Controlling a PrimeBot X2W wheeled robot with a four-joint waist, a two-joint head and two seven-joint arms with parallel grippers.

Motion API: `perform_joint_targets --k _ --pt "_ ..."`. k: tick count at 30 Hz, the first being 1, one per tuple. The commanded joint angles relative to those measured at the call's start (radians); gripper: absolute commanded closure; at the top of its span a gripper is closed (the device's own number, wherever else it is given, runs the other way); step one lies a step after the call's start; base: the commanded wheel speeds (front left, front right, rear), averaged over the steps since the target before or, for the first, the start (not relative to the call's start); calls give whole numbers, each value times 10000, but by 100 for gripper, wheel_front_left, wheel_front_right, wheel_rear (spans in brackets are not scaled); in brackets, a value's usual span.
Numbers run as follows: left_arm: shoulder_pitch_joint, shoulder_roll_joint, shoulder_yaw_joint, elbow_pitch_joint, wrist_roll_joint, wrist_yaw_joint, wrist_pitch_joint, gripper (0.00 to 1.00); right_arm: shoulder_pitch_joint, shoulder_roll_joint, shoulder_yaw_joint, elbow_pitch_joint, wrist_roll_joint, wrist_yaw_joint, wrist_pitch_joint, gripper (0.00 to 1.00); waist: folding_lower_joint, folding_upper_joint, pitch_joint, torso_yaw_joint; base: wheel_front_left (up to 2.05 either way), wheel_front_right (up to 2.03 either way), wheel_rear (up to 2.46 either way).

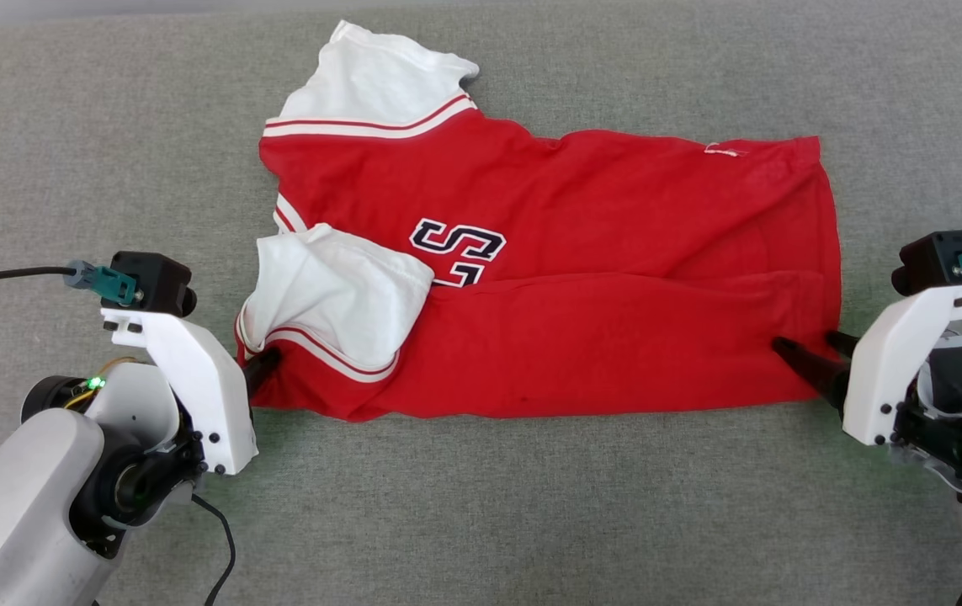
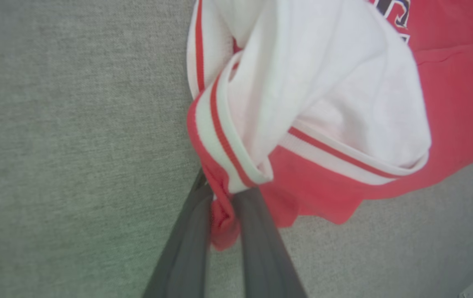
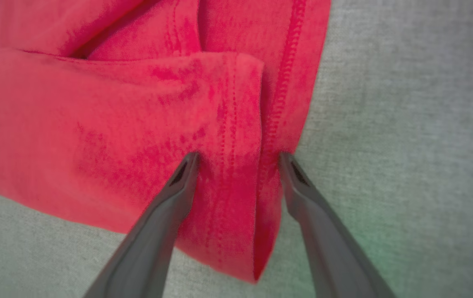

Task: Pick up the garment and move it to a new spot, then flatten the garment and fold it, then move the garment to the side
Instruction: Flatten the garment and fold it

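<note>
Pinching the garment point(image 1: 615, 252) at its near-left corner, the left gripper point(image 2: 224, 194) has its jaws clenched on a wad of red cloth just under the striped trim of the folded-over white sleeve point(image 2: 323, 82). Right gripper point(image 3: 238, 155): jaws released and spread wide, tips straddling the doubled hem point(image 3: 236, 107) at the near-right corner. Can't tell if they touch the cloth or sit just above it; nothing is held there.

The garment lies sideways on the grey counter point(image 1: 481, 505), collar end toward the robot's left, bottom hem toward its right. Its near long edge is folded up over part of the chest letters point(image 1: 457, 250), and the far sleeve point(image 1: 380, 76) lies flat at the top. Looks like mid-fold, second grip not yet made.

Risks:
- Right jaws may close on the top layer alone, so the fold opens on lifting.
- The left pinch is small and near the edge, so a pull could slip it out.
- Lifting with one side unheld would drag and skew the cloth and bunch the loose sleeve.
</note>
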Motion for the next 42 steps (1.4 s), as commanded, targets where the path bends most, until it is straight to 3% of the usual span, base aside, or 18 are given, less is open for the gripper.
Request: perform_joint_targets --k 1,3,4,19,25,33,40,41,42 --pt "-132 -31 -2 -23 56 49 -15 100 293 277 404 564 119 -7 181 0 -1 -1 32 -11 0 0 0" --pt "-100 -11 2 -19 69 62 -43 100 281 325 646 780 285 -5 244 97 -1 -1 48 -39 0 0 0" --pt "-87 -8 16 -7 65 79 -61 100 244 323 750 850 356 -5 243 100 -1 -1 51 -57 0 0 0" --pt "439 -89 60 212 -64 51 -482 100 -48 -523 1224 146 820 -5 -784 100 -1 -1 -1009 -184 0 0 0" --pt "1147 47 40 54 -266 148 -553 100 695 -718 1332 -234 988 -5 -951 100 -1 -1 -2071 -186 0 0 0" --pt "2753 537 100 -493 -680 687 -530 100 2206 -745 1099 -914 1144 -7 -689 100 -1 -1 -3320 -297 0 0 0" --pt "4054 644 86 -893 -1233 949 -535 100 3618 -526 657 -1139 1007 -5 -354 100 -1 -1 -3642 -292 0 0 0" --pt "4109 565 50 -839 -1273 913 -549 75 3760 -453 580 -1091 951 -7 -444 92 -1 -1 -3611 -278 0 0 0" --pt "4098 493 23 -767 -1279 865 -592 15 3849 -393 485 -1033 883 -7 -574 51 -1 -1 -3576 -268 0 0 0"
